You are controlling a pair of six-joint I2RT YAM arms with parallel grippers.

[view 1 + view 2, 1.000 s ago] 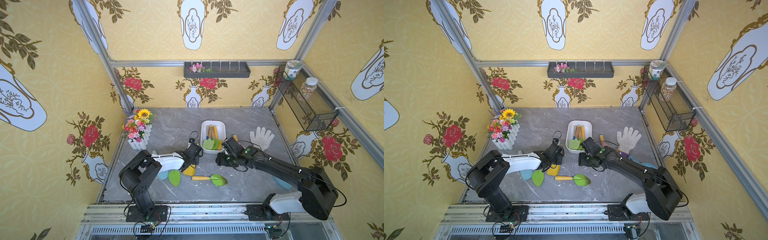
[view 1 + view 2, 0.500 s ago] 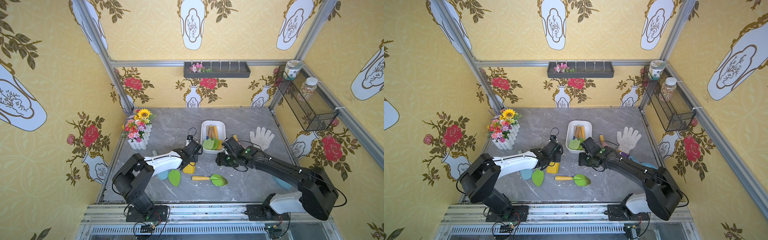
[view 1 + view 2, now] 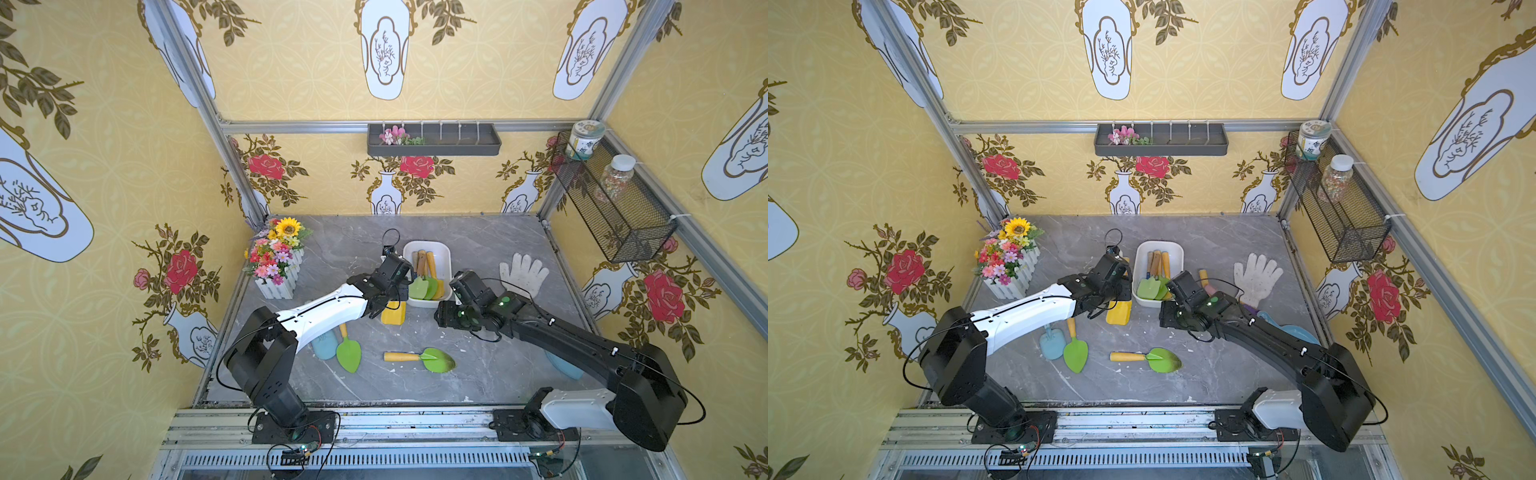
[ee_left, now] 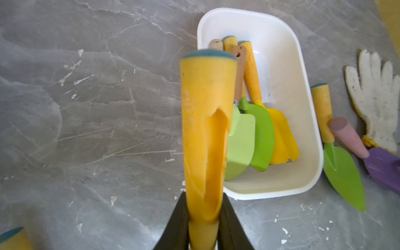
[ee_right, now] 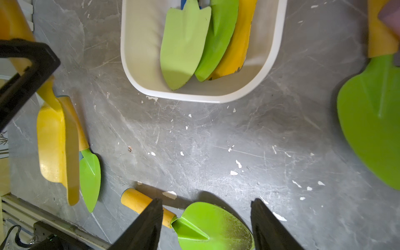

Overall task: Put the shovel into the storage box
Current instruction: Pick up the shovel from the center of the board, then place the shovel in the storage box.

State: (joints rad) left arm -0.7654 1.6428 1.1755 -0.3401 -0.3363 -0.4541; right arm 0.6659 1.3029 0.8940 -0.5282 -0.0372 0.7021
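My left gripper (image 4: 204,216) is shut on the yellow handle of a yellow shovel (image 4: 205,129). In both top views its yellow blade (image 3: 392,312) (image 3: 1119,312) hangs low by the near left corner of the storage box. The storage box (image 3: 428,245) (image 3: 1158,245) (image 4: 270,194) is a white tub holding three shovels (image 4: 259,134). My right gripper (image 5: 205,207) (image 3: 442,320) hovers open in front of the box, with nothing between its fingers. Under it a green shovel (image 5: 212,225) (image 3: 428,359) lies on the table.
A green trowel (image 3: 348,353) and a blue one (image 3: 324,345) lie under my left arm. A green shovel (image 4: 344,173), a purple one (image 4: 383,168) and a white glove (image 3: 523,272) lie right of the box. A flower planter (image 3: 278,257) stands at the left.
My left gripper has held on to the yellow shovel and carried it back towards the storage box. The right arm has moved slightly.
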